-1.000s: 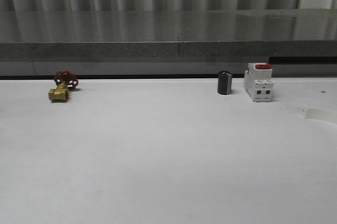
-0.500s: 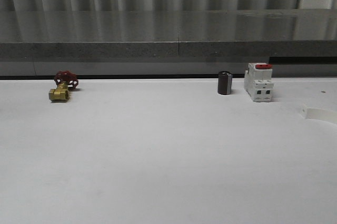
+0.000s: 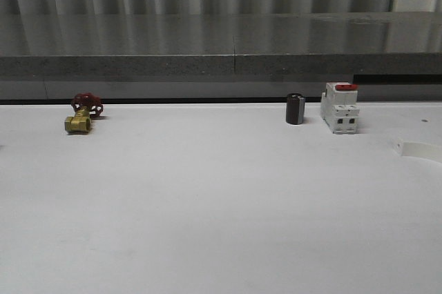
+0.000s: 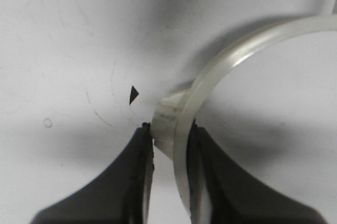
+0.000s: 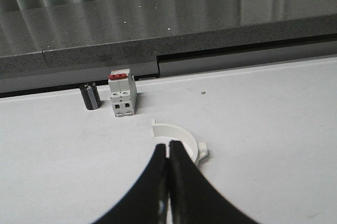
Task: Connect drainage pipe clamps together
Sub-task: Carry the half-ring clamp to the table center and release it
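Note:
One white half-ring drainage pipe clamp (image 4: 237, 56) is held near its end tab, with my left gripper (image 4: 170, 132) shut on it just above the white table. The dark fingers (image 4: 138, 176) press on both sides of the band. A second white half-ring clamp (image 5: 185, 133) lies flat on the table, its tab pointing outward. It also shows at the right edge of the front view (image 3: 418, 149). My right gripper (image 5: 168, 146) hovers over this clamp's near side, shut, with nothing between its fingers.
Along the table's back edge stand a white breaker with a red top (image 3: 340, 108), a small black cylinder (image 3: 295, 109) and a brass valve with a red handle (image 3: 79, 116). A grey counter ledge (image 3: 221, 45) runs behind the table.

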Controlling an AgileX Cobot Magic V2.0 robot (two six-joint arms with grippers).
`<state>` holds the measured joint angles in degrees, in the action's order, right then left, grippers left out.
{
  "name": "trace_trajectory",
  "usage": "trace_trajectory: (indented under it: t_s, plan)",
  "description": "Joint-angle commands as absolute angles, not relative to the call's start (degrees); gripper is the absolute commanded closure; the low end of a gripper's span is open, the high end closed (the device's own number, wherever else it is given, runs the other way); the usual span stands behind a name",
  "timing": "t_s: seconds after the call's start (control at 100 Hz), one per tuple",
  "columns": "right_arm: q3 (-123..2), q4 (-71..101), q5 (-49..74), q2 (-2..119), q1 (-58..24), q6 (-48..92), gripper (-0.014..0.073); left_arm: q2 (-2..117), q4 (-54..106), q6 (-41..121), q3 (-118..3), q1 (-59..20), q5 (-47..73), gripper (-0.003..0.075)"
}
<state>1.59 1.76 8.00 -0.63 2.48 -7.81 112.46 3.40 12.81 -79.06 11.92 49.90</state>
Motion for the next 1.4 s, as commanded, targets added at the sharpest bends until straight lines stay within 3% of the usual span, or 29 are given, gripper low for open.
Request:
trace_trajectory:
  t_s: [0.0, 0.39, 0.61, 1.31, 1.39]
  plan:
    - [0.66, 1.63, 3.35, -1.75, 2.91, -7.44, 0.0660, 105.59, 5.08, 11.30, -80.99, 10.02, 51.07, 0.0704]
    - [0.66, 1.63, 3.35, -1.75, 2.91, -7.44, 0.0660, 99.24, 5.75, -4.26, -80.99, -9.45, 54.14, 0.0704]
    - [0.66, 1.63, 3.35, -1.75, 2.91, -7.44, 0.0660, 99.76, 4.96, -12.97, -80.99, -20.09, 48.57, 0.0704]
    - [0.66, 1.63, 3.35, -1.75, 2.91, -7.44, 0.0660, 117.18, 5.27, -27.79, -88.03, -30.25, 47.42, 0.0704]
    - [0.66, 1.63, 3.35, -1.75, 2.91, -7.44, 0.0660, 117.53, 5.27, -27.79, -88.03, -30.31, 47.80, 0.0670]
